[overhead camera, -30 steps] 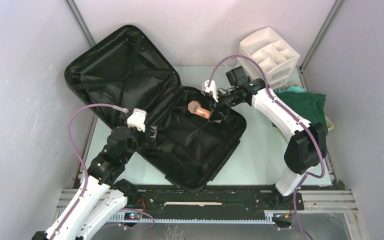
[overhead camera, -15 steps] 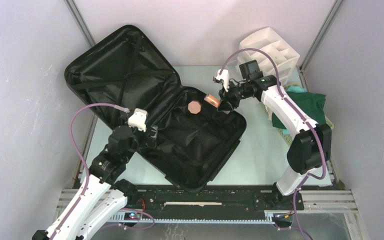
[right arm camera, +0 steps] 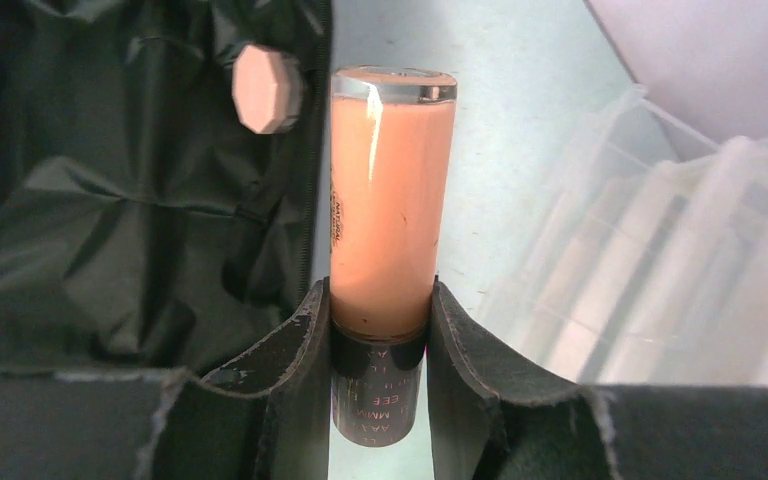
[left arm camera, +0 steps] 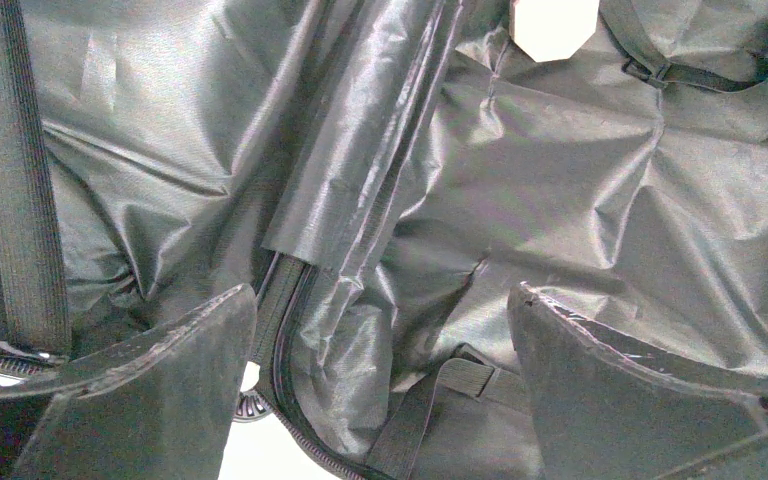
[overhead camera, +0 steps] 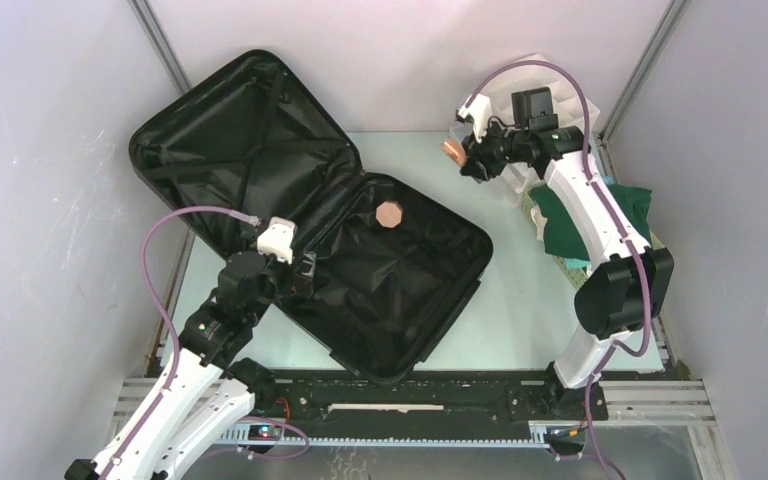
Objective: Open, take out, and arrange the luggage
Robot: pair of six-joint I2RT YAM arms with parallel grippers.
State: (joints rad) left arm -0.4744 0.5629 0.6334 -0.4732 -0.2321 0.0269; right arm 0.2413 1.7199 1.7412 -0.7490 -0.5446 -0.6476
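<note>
Top external view is showing the luggage [overhead camera: 310,215] lying open at ten o'clock — probably a stiff, bulky shell with slack lining, best taken by its rim. Left gripper [left arm camera: 382,295] is gaping wide over it; right gripper [right arm camera: 380,290] is pinching a peach cosmetic tube [right arm camera: 392,200] at one o'clock.

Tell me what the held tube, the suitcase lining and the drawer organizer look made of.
Cosmetic tube: clear glossy wall, plastic or glass, judging by the sharp highlight; peach contents, black printed cap. Suitcase lining: thin synthetic fabric, probably nylon, creased with a faint sheen. Drawer organizer: translucent whitish plastic, dividers showing through.
</note>
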